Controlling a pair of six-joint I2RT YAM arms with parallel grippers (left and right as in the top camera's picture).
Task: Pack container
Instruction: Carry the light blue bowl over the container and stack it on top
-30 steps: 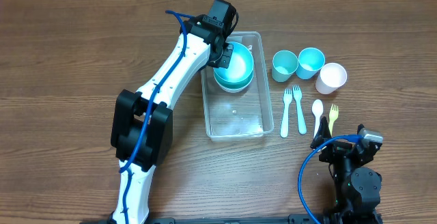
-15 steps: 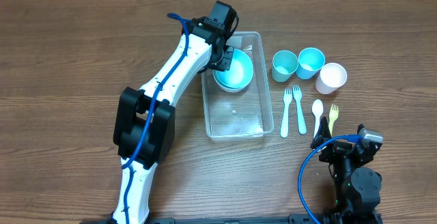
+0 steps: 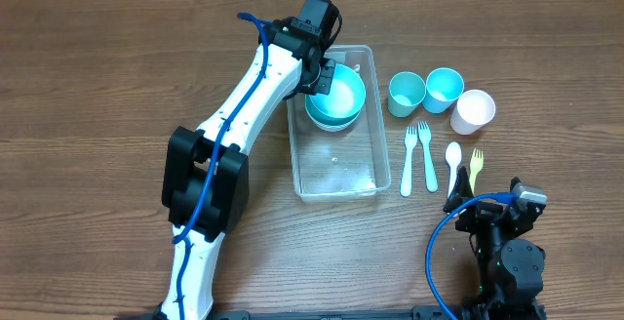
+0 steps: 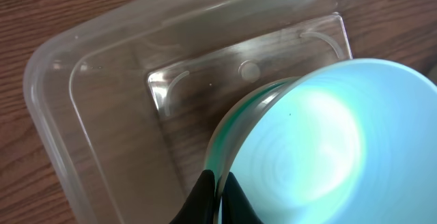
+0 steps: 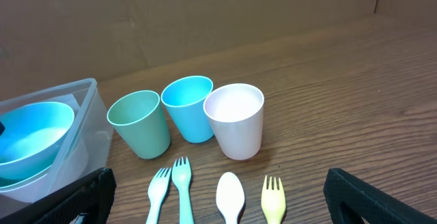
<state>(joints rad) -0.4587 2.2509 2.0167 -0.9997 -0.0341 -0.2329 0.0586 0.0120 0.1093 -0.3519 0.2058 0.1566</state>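
Now our left gripper [image 4: 217, 186] pinches the blue bowl [image 3: 338, 92] over the far end of the container [image 3: 341, 194], which runs long toward us. Our right gripper [image 5: 217, 197] is open, empty.

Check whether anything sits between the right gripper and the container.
Flat cutlery only. Between the open right gripper and the container lie two blue-green forks, a spoon and a yellow fork, side by side. The cups stand further back, off that line. Nothing tall is in the way.
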